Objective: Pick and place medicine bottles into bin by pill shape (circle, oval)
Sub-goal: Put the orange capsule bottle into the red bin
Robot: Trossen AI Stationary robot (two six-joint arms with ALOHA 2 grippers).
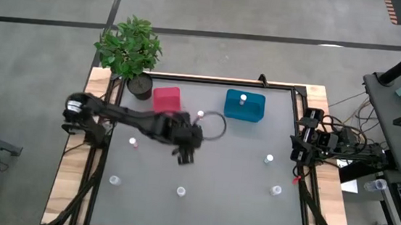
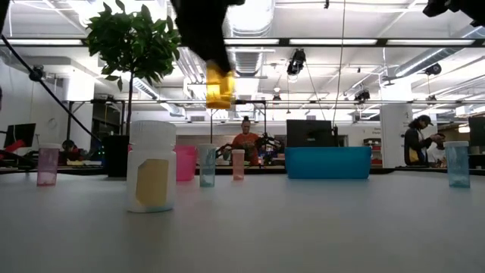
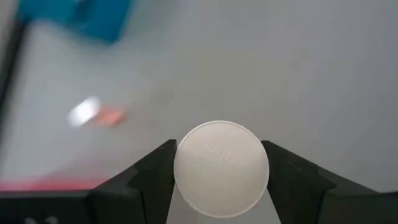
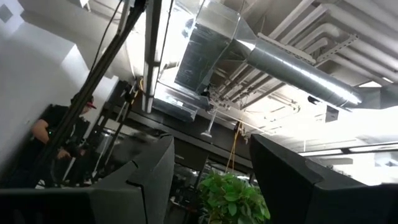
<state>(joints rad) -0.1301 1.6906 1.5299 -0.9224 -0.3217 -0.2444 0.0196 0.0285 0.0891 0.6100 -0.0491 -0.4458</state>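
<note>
A small bottle [image 3: 221,169] with a round white cap sits clamped between the two dark fingers [image 3: 149,177] of the left gripper [image 1: 184,153], lifted clear of the grey table [image 1: 239,174]. From table height its body shows amber-yellow [image 2: 219,85], hanging high above the surface. Faint raised lettering marks the cap, but it cannot be read.

The left arm reaches from the table's left edge out to the middle, its gripper pointing down, near the pink bin [image 1: 167,99] and somewhat farther from the blue bin [image 1: 245,106]. One white-capped bottle [image 1: 243,99] stands inside the blue bin.

Other bottles stand scattered about the table, among them a pinkish one [image 1: 133,142] beside the arm and white ones [image 1: 180,192] along the near edge. The nearest to the low camera [image 2: 151,167] carries a yellow label with no legible text.

The right gripper [image 4: 211,180] waits at the table's right edge, tilted up toward the ceiling, fingers apart and holding nothing.
</note>
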